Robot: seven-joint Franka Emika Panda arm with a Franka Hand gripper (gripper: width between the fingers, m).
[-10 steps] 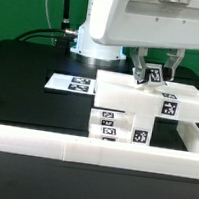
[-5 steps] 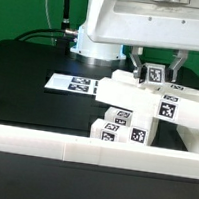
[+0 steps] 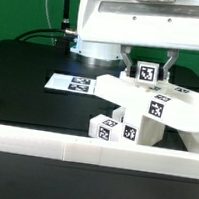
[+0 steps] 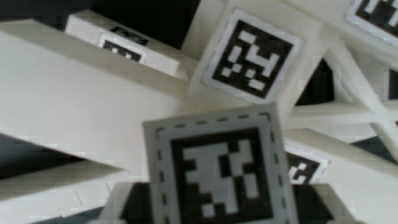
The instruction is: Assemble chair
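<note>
the gripper (image 3: 150,68) is clenched on the chair (image 3: 176,115) at a tagged top piece; the chair sits tilted; the marker board (image 3: 73,83) lies flat nearby on the black table (image 3: 23,88)

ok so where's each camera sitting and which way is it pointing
exterior view: off the arm, low outside the long low white border wall, facing across the black table toward the arm's white housing; shows the two-finger gripper shut on a tagged square-ended post of the matte white blocky plastic chair.
wrist view: on the wrist, looking close along the gripper at a near tagged post and the chair's white slabs; both fingertips show at the bottom, either side of the post.
shared: the chair's tagged parts, probably the held post.
</note>
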